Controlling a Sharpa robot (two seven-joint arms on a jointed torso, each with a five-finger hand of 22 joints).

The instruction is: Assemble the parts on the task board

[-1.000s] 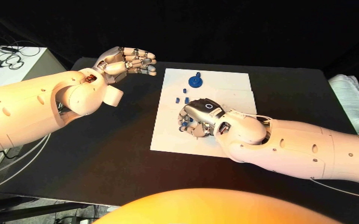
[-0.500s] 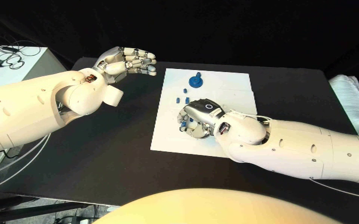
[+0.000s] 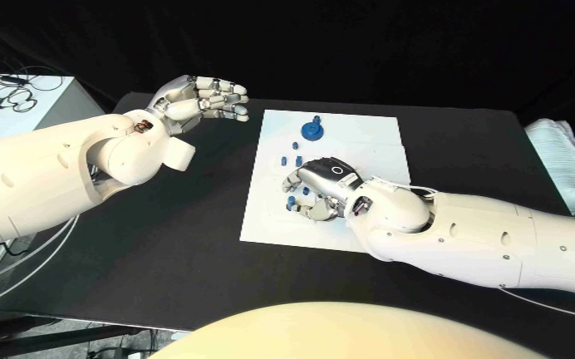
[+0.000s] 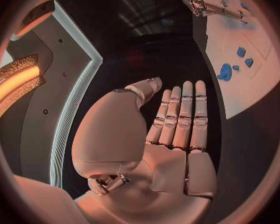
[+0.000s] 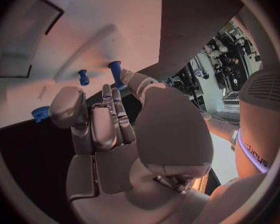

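Right robot hand [image 3: 321,186] partly open beside blue part [image 5: 115,70] over task board [image 3: 360,139] (no legible writing); left robot hand [image 3: 198,100] spread, empty.

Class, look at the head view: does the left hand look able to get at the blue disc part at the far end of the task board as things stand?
Probably yes. The left hand hangs open over the table, holding nothing, beside the task board. Nothing stands between it and the blue disc part; the right hand works nearer the robot.

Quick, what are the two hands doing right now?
Left hand: open, holding nothing.
Right hand: on the board; cannot tell if it holds anything.
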